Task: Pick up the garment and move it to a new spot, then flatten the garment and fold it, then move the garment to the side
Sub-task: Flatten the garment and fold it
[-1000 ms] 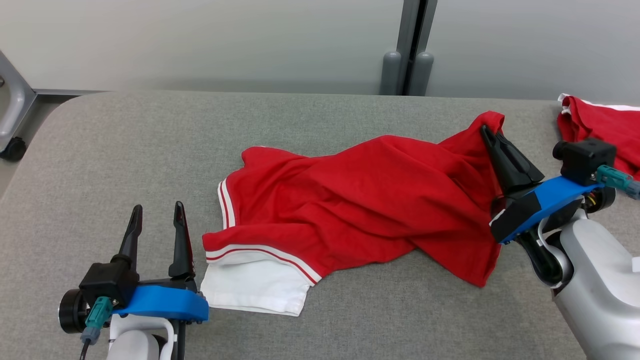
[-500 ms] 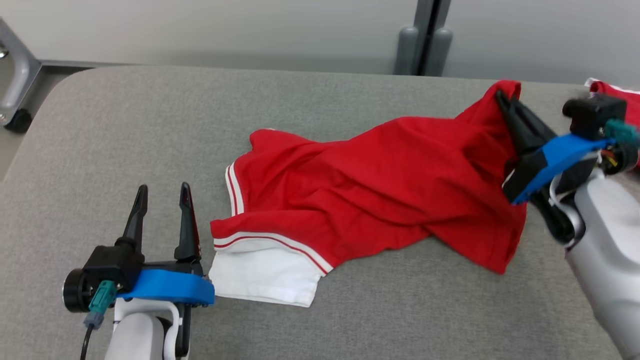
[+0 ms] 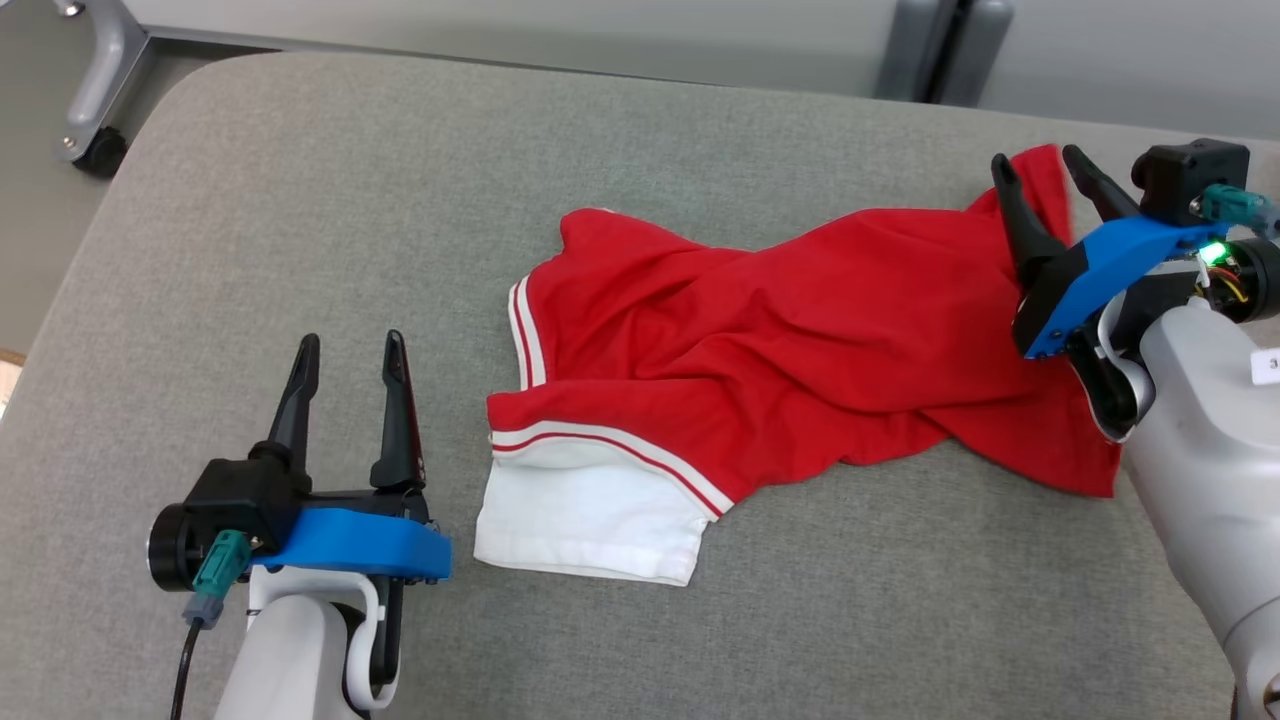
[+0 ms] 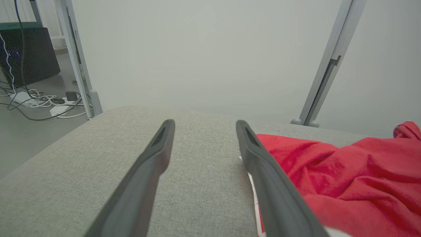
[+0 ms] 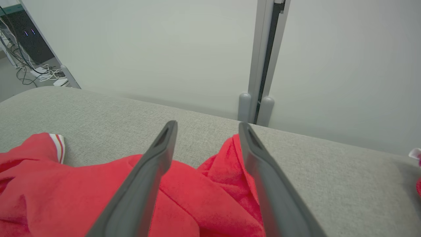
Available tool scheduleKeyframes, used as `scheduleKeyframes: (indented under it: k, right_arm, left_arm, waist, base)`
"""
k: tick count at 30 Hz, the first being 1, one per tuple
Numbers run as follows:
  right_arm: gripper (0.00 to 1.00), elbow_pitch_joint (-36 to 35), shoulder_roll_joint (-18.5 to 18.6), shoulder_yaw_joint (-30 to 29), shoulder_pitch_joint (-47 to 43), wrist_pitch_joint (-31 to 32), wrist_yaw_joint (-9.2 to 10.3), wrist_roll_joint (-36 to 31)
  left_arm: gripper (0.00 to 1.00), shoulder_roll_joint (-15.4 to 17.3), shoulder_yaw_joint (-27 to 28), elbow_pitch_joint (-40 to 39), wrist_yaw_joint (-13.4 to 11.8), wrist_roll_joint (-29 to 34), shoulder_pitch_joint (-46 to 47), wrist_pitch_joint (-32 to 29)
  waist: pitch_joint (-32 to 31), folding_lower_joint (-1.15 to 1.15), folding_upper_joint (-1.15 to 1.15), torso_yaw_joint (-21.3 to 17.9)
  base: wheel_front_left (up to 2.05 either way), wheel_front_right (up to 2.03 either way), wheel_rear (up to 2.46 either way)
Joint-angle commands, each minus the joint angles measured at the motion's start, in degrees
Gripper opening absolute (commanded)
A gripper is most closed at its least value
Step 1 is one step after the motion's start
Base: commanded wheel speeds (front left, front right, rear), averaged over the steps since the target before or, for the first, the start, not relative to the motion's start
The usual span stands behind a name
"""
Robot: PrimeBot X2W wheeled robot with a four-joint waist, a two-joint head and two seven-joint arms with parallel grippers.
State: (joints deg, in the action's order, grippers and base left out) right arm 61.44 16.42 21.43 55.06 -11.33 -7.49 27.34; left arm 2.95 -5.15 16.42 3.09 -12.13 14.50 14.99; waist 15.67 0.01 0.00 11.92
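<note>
A red garment (image 3: 780, 340) with white stripes and a white panel lies crumpled across the grey padded table (image 3: 300, 200), stretched from the middle to the right. My right gripper (image 3: 1040, 165) is open over the garment's far right corner, and red cloth (image 5: 217, 174) lies between and under its fingers, not pinched. My left gripper (image 3: 350, 345) stands open above bare table, just left of the garment's white panel (image 3: 590, 515). In the left wrist view the red cloth (image 4: 345, 177) lies to the right of the fingers (image 4: 263, 171).
A grey partition wall with a vertical post (image 3: 945, 45) runs behind the table. A wheeled metal frame (image 3: 95, 90) stands at the far left. A bit of another garment (image 5: 417, 164) shows at the right edge of the right wrist view. Cables (image 4: 36, 98) lie on the floor at the left.
My right gripper has opened and let go of the garment's right corner, which has dropped onto the table. The camera has tilted down and turned; the left gripper has not moved.
</note>
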Motion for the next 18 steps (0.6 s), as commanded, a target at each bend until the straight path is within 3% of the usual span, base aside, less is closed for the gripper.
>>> scheduleKeyframes:
  k: [1, 9, 18]
  right_arm:
    - [1.0, -0.4, 0.6, 1.3, -1.1, -1.9, -0.01, 0.2]
    - [1.0, -9.1, 4.1, 2.0, -8.5, -3.9, -0.01, 3.2]
    - [1.0, -27.0, 7.8, -3.5, -26.1, -3.9, -0.02, 1.0]
  left_arm:
    - [1.0, -0.1, 0.5, 0.0, -0.4, 0.3, 0.5, 0.3]
    - [1.0, 0.2, 3.3, -1.1, -0.6, 1.2, -2.2, 0.3]
    - [1.0, 0.5, 5.2, -2.2, -0.4, 2.0, -4.4, 0.3]
  waist:
    - [-0.9, -0.01, 0.0, -1.0]
    - [-3.2, -0.01, 0.0, -4.6]
    - [-4.9, -0.01, 0.0, -7.8]
  base:
    - [0.0, 0.0, 0.0]
    - [0.0, 0.0, 0.0]
    - [0.0, 0.0, 0.0]
